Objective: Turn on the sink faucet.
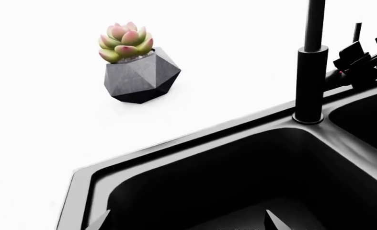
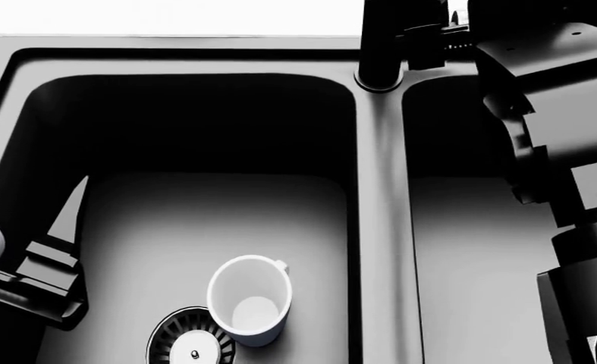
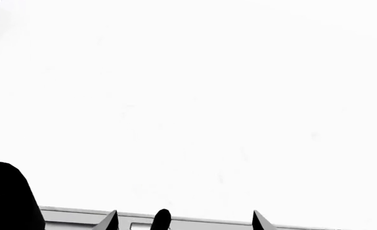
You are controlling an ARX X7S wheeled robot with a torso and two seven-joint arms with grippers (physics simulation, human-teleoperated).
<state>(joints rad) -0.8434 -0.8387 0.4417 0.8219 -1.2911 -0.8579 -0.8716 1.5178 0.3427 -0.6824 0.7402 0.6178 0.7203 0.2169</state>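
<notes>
The matte black sink faucet post [image 2: 379,45] stands at the back of the divider of the dark double-basin sink [image 2: 379,227]. It also shows in the left wrist view [image 1: 311,81]. My right gripper [image 3: 184,223] is open beside the post, with a black rounded tip, apparently the lever handle [image 3: 161,220], between its fingertips, nearer one of them. The right gripper also shows in the left wrist view [image 1: 359,58] and the head view [image 2: 432,36]. My left gripper [image 1: 187,225] is open and empty over the left basin.
A white mug [image 2: 249,299] stands in the left basin beside a round strainer drain [image 2: 186,345]. A succulent in a grey faceted pot [image 1: 140,72] sits on the white counter behind the sink. My right arm [image 2: 561,114] covers much of the right basin.
</notes>
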